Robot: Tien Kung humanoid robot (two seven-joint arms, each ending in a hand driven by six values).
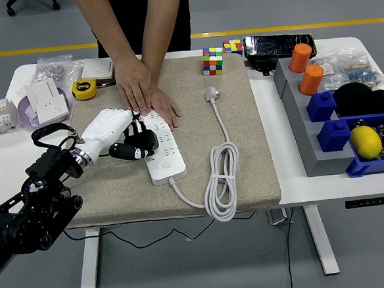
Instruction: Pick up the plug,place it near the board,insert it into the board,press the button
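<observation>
At the left edge of the white power strip (161, 148) hangs the left hand (122, 137), fingers loosely curled, holding a black plug. Well to its right lies the strip's own plug (210, 93), cord trailing toward the worktop's near edge; a person's hands (146, 94) pin the strip's far end.

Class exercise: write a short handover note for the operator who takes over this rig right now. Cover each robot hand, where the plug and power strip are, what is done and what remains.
Left robot hand: fingers curled at the left edge of the white power strip, holding a black plug. Right robot hand: out of view.
A person's hands press down the strip's far end.
Strip's own plug: lying on the beige mat, right of the strip, its cable coiled nearby.
Done: black plug picked up and brought to the strip.
Left: insert plug, press button.
</observation>
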